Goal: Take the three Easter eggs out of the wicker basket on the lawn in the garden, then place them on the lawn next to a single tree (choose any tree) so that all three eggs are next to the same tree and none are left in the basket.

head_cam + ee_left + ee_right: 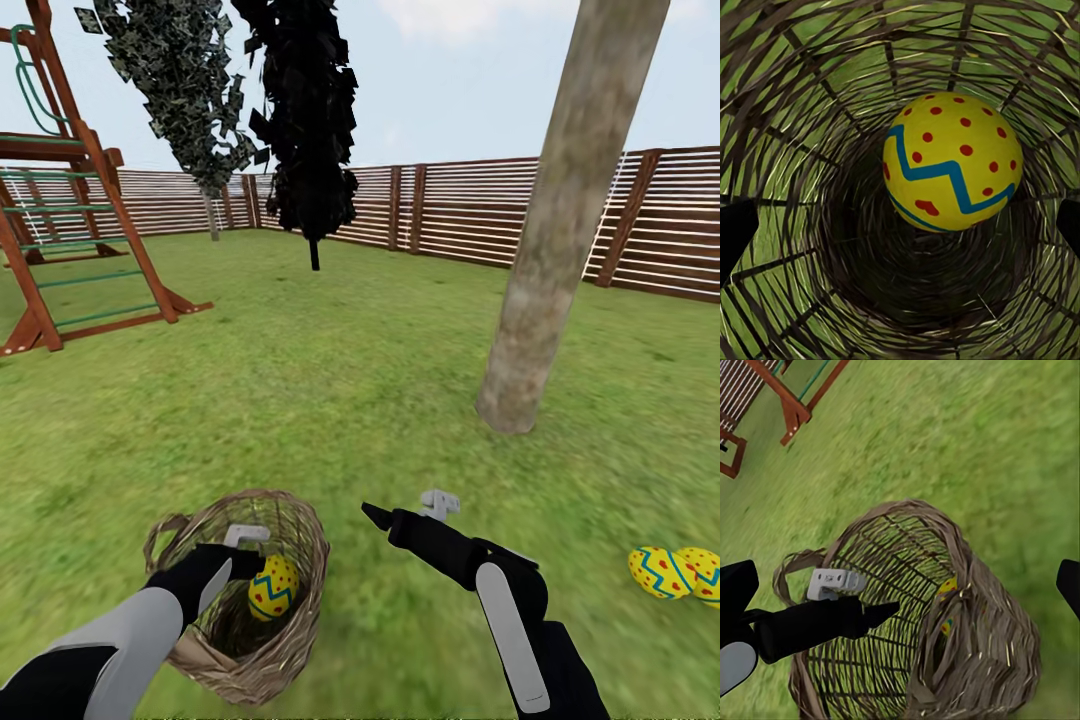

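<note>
Currently the left gripper point(243, 560) sits inside the mouth of the basket point(295, 530), at about 7 o'clock in the head view. One egg point(273, 587) remains in there; the left wrist view shows it centred ahead against the woven wall, with the dark fingertips point(735, 236) at either edge of the picture — spread wide, nothing between them, not yet touching the egg. Judgement: this is the reach for the last egg, fingers kept apart so they can pass either side of it.

Two eggs point(660, 572) already lie on the lawn point(350, 400) at 4 o'clock, touching or nearly so, with the tree point(545, 280) trunk rising nearby at 1 o'clock. So two of three look placed; the third should go beside them to keep all by the same trunk.

Right gripper point(400, 520) hovers just right of the basket, near 6 o'clock, carrying nothing. In its wrist view one finger is at each side edge, so it stands open, looking down on the basket rim point(907, 510) — probably parked clear of the left arm's path.

Risk: the basket is light, loose twigs and appears tilted — a push on the wall could tip it or roll the egg.

Play tower point(60, 200) at 10 o'clock, fence point(460, 215) behind.
</note>
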